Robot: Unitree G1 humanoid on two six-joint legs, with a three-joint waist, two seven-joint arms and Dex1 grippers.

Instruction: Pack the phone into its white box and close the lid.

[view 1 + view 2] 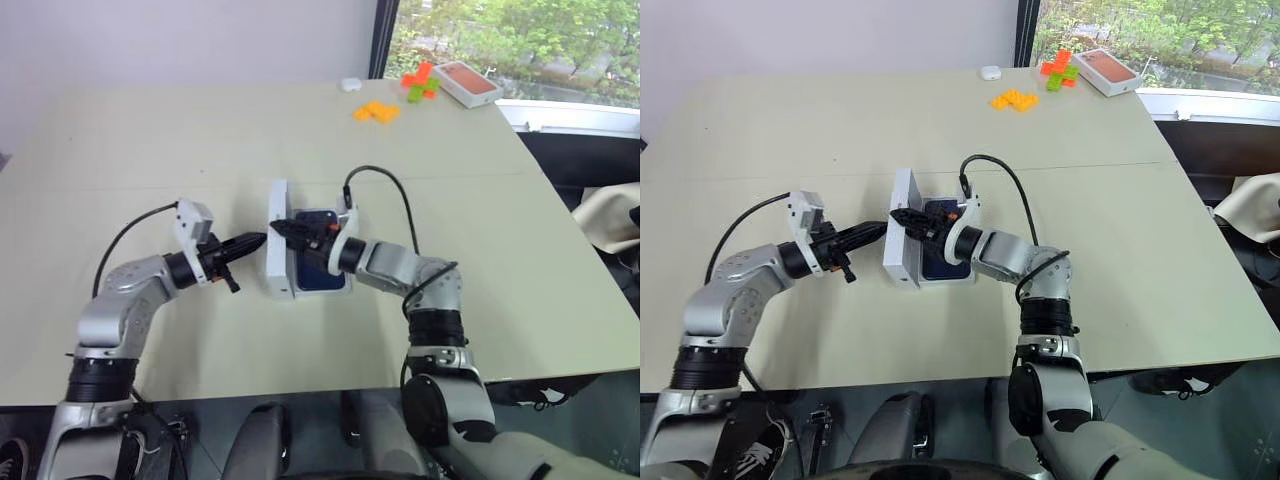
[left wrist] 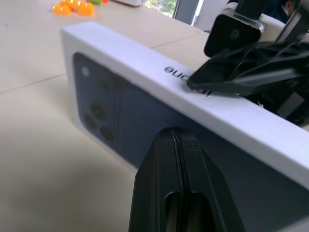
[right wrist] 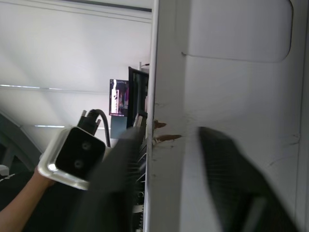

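Lid stands on edge beside phone; right hand straddles its rim, parted; left hand, shut and empty, props its face.

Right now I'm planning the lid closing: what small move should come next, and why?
Probably push the shut left hand against the lid to tip it onto the white box: it stands on edge beside the box, the phone already inside, with the open right hand straddling its top edge.
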